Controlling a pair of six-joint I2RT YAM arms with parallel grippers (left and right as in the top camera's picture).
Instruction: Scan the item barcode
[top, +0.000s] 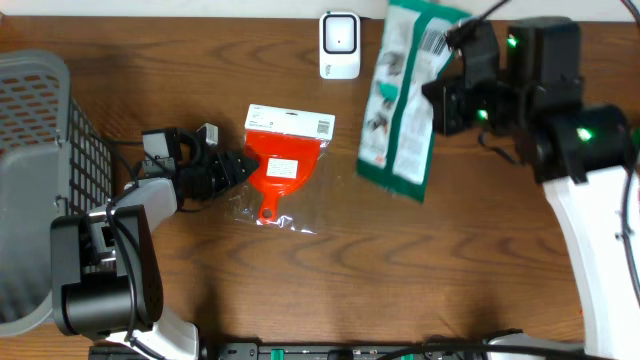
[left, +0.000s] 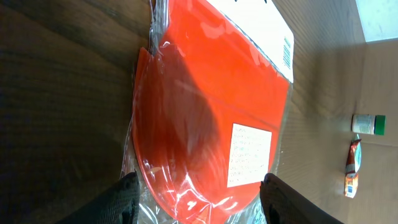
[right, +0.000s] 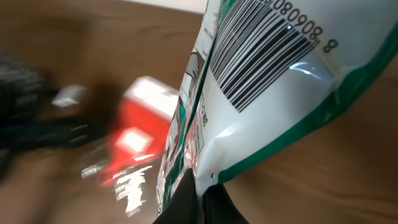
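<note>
From overhead, the right tool (top: 455, 55) is pinching the upper right edge of a green-and-white bag (top: 400, 110), its fingers pressed together on the film. The bag is hanging at about 1 o'clock over the worktop (top: 400, 260), and its top corner is lying just at 3 o'clock of the white scanner (top: 340, 44), which is sitting at 12 o'clock. A red scoop pack (top: 285, 165) is lying flat near the centre, and the left tool (top: 238, 170) is reaching it from its 9 o'clock side. A grey basket (top: 40, 150) is standing at 9 o'clock. In the left wrist view, the left tool (left: 199, 186) is standing apart, one of its fingers (left: 121, 199) showing at 7 o'clock and the other at 5 o'clock. The near end of the red scoop pack (left: 205, 106) is lying between them; whether they are touching its wrapper I cannot tell. In the right wrist view, the right tool (right: 199, 205) is gripping the bag (right: 273, 106) at 6 o'clock. The barcode (right: 261, 56) is showing large at 1 o'clock, and the red scoop pack (right: 137, 124) is showing blurred at 9 o'clock.
</note>
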